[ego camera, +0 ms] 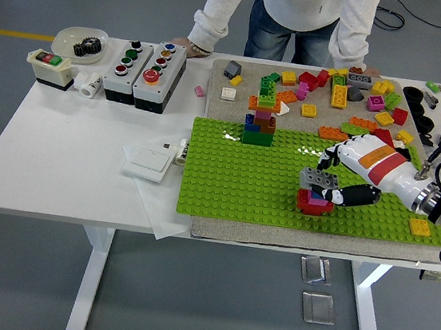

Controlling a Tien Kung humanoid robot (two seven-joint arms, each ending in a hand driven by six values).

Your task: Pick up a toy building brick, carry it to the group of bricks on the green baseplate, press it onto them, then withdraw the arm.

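Note:
My right hand [328,181] comes in from the right over the green baseplate [234,183]. It is shut on a grey brick [316,178] and holds it on top of the small group of bricks [314,199], a blue brick on a red and magenta base. The blue brick is mostly hidden under the grey one. A taller stack of bricks [261,120] stands at the baseplate's back edge. My left arm is out of view.
Loose bricks [338,95] lie on the mat behind the baseplate. Two button boxes [146,66], a switch box [50,67] and a bowl [80,41] stand at the back left. A white plate switch [148,160] lies left of the baseplate. A person [295,13] leans on the far edge.

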